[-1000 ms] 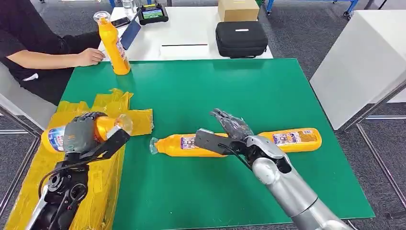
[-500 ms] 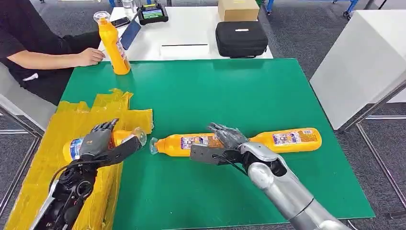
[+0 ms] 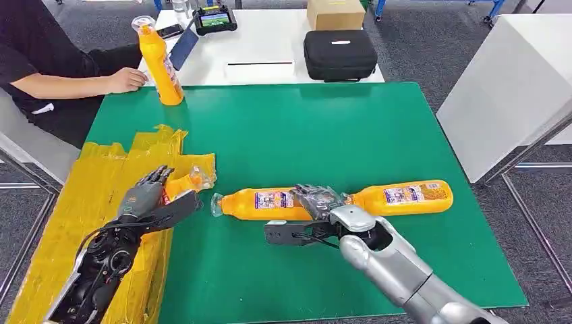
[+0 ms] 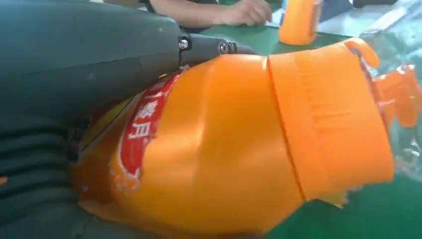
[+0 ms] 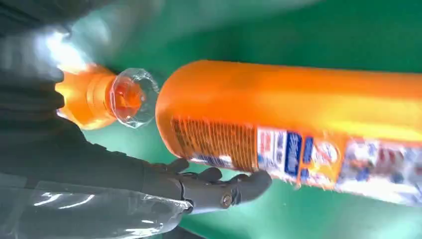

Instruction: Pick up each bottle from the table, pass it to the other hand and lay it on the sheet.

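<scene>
My left hand (image 3: 145, 199) is letting go of an orange bottle (image 3: 183, 183) lying low over the crumpled yellow sheet (image 3: 101, 172), its clear cap (image 3: 199, 177) towards the green mat; the bottle (image 4: 239, 144) presses against the palm. A second orange bottle (image 3: 260, 202) lies on the mat mid-table. My right hand (image 3: 313, 201) hovers over its base end, fingers spread above and thumb (image 5: 224, 191) stretched out on the near side, not closed around the bottle (image 5: 298, 109). A third bottle (image 3: 405, 194) lies just right, its cap (image 5: 130, 97) near that base.
A fourth orange bottle (image 3: 160, 64) stands upright at the mat's far left corner, with a person's hand (image 3: 126, 79) beside it. Behind the mat (image 3: 303, 121) a white table carries a black case (image 3: 339, 54), a cardboard box (image 3: 335, 12) and a small screen (image 3: 214, 19).
My left hand has lowered its bottle from above the sheet down towards it, shifting right. My right hand has dropped towards me over the middle bottle's base end.
</scene>
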`<state>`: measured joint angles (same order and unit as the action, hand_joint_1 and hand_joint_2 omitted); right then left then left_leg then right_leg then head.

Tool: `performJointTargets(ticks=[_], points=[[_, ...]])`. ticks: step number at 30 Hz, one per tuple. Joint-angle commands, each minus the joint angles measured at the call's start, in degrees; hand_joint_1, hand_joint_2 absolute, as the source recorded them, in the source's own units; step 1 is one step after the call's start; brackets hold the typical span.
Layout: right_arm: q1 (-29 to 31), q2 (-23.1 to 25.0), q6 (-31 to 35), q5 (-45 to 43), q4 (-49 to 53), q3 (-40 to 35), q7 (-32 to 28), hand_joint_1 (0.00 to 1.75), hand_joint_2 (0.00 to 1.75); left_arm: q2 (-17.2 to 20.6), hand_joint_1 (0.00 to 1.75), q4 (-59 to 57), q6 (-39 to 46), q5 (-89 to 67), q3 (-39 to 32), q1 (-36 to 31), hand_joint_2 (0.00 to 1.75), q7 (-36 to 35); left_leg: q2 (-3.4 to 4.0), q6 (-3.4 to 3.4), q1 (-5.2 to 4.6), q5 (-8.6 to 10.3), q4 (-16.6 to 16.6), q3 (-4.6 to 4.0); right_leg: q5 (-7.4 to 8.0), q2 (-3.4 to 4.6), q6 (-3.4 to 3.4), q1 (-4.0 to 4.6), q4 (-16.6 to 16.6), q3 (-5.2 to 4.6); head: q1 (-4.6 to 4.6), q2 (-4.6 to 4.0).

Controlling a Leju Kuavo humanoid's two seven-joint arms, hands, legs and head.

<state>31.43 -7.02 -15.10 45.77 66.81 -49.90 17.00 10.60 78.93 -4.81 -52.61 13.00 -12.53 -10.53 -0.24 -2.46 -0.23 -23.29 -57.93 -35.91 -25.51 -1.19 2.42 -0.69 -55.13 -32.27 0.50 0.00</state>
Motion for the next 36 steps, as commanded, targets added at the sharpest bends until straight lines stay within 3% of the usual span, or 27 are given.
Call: performJointTargets(ticks=[1, 9, 26, 36], points=[[6.8, 3.0, 1.2, 3.1, -15.4, -5.9, -2.3, 0.0, 1.75, -0.2, 0.0, -3.9, -0.7, 5.8, 3.5, -4.2, 0.0, 2.0, -0.02, 0.13, 0.03, -0.03, 0.0, 0.21, -0.05, 0.04, -0.09, 0.02, 0.0, 0.23, -0.02, 0.0], [7.8, 5.3, 3.5, 5.7, -24.6, -6.9, -4.2, 0.0, 1.75, 0.7, 0.0, -1.2, 0.0, 13.4, 6.1, -5.1, 0.0, 4.1, -0.07, 0.18, 0.07, -0.07, 0.0, 0.35, -0.11, 0.01, -0.13, 0.06, 0.1, 0.39, -0.02, 0.0], [6.7, 4.9, 0.7, 6.2, -30.2, -6.9, -7.4, 0.0, 1.75, -0.1, 0.0, 0.5, 3.6, 22.1, 5.5, -5.4, 0.0, 5.9, -0.14, 0.1, 0.05, 0.01, 0.0, 0.23, -0.04, -0.1, -0.07, 0.04, 0.1, 0.28, 0.0, 0.0], [6.2, 5.0, -0.1, 6.5, -31.8, -7.7, -8.3, 0.0, 1.75, -0.1, 0.0, 1.0, 3.9, 23.6, 6.0, -5.8, 0.0, 6.3, -0.22, 0.17, 0.1, 0.02, 0.1, 0.65, -0.08, -0.14, -0.15, 0.06, 0.2, 0.66, 0.0, 0.0]])
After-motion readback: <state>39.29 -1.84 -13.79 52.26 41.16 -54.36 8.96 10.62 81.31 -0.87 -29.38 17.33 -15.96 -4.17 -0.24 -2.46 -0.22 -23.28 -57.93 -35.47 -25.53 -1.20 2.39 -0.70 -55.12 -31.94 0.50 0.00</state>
